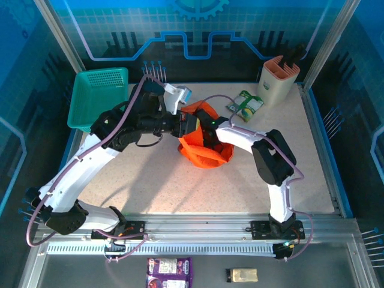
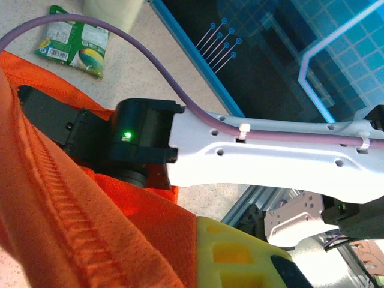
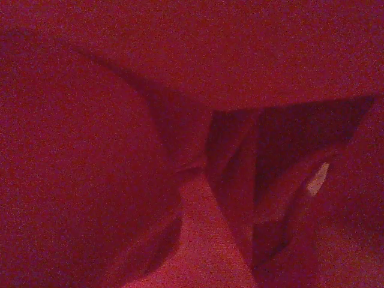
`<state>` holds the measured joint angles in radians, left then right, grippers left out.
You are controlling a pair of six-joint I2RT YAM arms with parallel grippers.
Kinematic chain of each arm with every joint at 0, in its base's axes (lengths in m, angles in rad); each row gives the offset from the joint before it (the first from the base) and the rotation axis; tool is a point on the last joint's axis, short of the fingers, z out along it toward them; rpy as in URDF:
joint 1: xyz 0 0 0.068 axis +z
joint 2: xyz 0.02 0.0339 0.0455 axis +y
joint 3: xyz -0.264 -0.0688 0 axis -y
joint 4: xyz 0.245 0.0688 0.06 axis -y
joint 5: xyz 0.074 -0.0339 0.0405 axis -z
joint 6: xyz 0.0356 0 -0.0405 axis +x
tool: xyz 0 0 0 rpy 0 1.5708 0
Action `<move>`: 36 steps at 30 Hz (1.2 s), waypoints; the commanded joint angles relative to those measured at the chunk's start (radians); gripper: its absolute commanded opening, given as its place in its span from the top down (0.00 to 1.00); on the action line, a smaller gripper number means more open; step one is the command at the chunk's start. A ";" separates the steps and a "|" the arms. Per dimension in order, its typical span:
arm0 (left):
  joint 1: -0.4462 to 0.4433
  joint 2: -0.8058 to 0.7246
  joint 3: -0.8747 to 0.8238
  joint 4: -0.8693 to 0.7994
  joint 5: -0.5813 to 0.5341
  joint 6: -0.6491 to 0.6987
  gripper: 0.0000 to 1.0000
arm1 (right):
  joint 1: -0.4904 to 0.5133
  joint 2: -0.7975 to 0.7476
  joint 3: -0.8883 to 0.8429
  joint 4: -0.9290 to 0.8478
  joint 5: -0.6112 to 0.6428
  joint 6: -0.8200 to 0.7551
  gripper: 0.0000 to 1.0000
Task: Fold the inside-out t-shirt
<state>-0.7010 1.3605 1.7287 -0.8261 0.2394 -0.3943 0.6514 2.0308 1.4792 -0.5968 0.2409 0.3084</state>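
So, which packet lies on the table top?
The green packet, beside the beige holder; the purple packet and yellowish packet lie outside, past the rail.

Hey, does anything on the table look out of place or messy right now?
The bright orange cloth t-shirt sits mid-table as a crumpled heap rather than flat, and the right arm reaches into its folds.

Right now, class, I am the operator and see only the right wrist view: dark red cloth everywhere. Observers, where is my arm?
Observer: Your right arm reaches into the bunched orange t-shirt at mid-table.
Operator: And the other arm?
Observer: The left gripper is shut on the t-shirt's cloth.
Operator: Anything nearby?
Observer: A green packet lies beyond the t-shirt, apart from it.
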 commanded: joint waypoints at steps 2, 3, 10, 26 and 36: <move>0.008 -0.037 -0.028 0.019 -0.008 -0.015 1.00 | -0.025 0.085 0.036 -0.080 0.045 -0.006 0.00; 0.008 -0.038 -0.036 0.020 -0.010 -0.014 1.00 | -0.034 0.103 0.036 -0.081 0.026 0.000 0.00; 0.047 -0.044 -0.095 0.043 -0.027 -0.012 1.00 | -0.059 0.098 -0.066 -0.034 -0.095 0.029 0.44; 0.376 0.329 -0.136 0.159 -0.014 0.047 1.00 | 0.067 -0.327 -0.232 -0.018 -0.327 -0.058 1.00; 0.417 0.480 -0.254 0.273 0.009 0.029 1.00 | 0.077 -0.613 -0.223 0.085 -0.378 -0.039 1.00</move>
<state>-0.2966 1.8290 1.5211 -0.6147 0.2253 -0.3611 0.7258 1.4914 1.2507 -0.5774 -0.0986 0.2684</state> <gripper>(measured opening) 0.059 0.077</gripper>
